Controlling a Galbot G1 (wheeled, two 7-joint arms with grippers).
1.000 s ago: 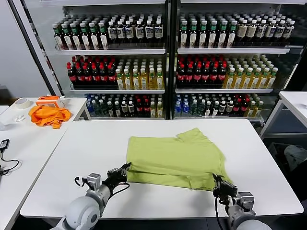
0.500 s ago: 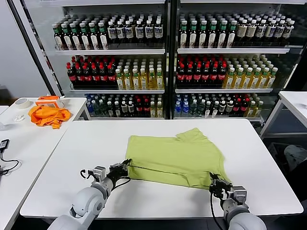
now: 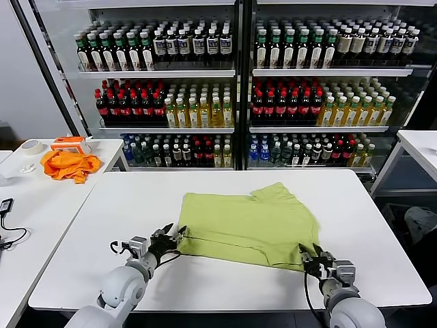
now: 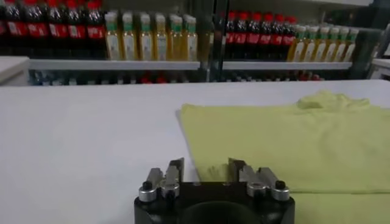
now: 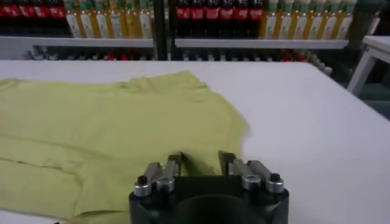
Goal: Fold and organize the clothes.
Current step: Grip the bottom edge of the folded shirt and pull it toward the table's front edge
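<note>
Behind everything stood the drink shelves (image 3: 232,82), full of bottles, and in front of them the white tabletop (image 3: 123,212) carried the lime T-shirt (image 3: 249,222), which lay flat in the middle, already folded once so that its near edge was double. Its long axis ran from the robot's left to its right, parallel to the near edge of the tabletop, with the collar end pointing away to the right. The shirt lay just ahead of both grippers (so each arm was equally near to its own corner). The left gripper (image 3: 171,236) rested low at the near left corner, its fingers (image 4: 175,171) spread apart and holding nothing. The right gripper (image 3: 315,257) sat low at the near right corner, fingers (image 5: 174,164) also spread, the cloth lying free between and before them. On the side table to the left, well apart, lay an orange garment (image 3: 67,165).
</note>
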